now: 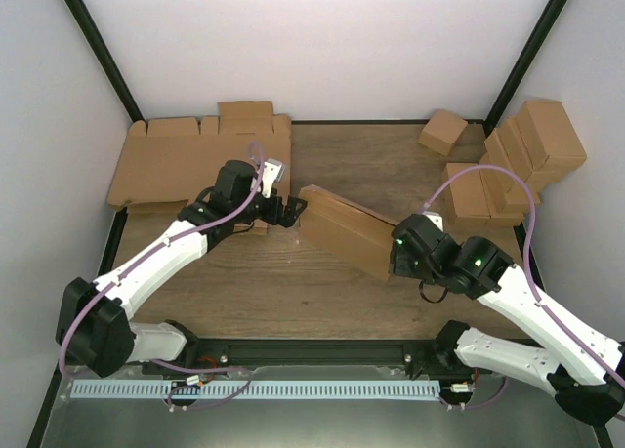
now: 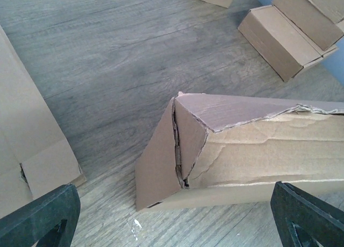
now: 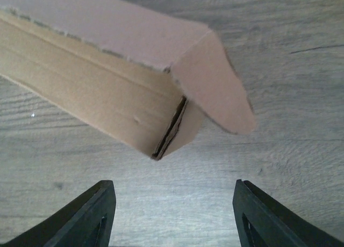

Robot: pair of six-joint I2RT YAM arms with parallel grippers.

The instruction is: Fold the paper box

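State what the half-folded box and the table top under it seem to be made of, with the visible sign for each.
Paper box: brown cardboard, matte, probably corrugated; ragged torn edge and layered end show. Table top: wood or wood-print laminate, dull; grain lines visible, real or printed unclear.

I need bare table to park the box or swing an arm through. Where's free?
Free: the far-centre table between the flat blanks and the lone small box; also the near strip between the paper box and the near edge. Crowded: far-left corner, and far-right with stacked boxes.
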